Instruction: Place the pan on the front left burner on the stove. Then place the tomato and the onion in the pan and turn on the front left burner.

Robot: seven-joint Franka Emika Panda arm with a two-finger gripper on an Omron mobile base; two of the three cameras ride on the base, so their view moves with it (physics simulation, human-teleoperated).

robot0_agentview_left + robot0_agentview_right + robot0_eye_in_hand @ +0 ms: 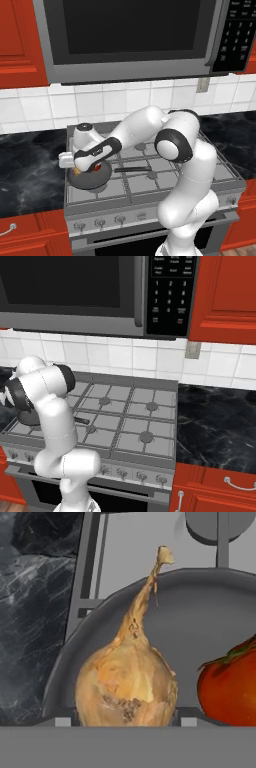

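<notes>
The dark pan [92, 179] sits on the front left of the grey stove [200, 165], its thin handle [134, 170] pointing right; it hides the front left burner. In the hand view the tan onion [127, 687] fills the space between my fingertips, low inside the pan [200, 612], stalk pointing up and away. The red tomato [230, 687] lies on the pan floor right beside it. My gripper [77, 170] hangs over the pan's left side, shut on the onion [76, 171], with the tomato [98, 167] just to the right. The arm covers most of the pan [29, 418] in the right base view.
A row of small knobs [100, 222] runs along the stove's front. A microwave [130, 35] hangs overhead. Black marble counter [30, 165] lies left of the stove and more counter [215, 416] to the right. A smaller burner cap [220, 524] sits beyond the pan.
</notes>
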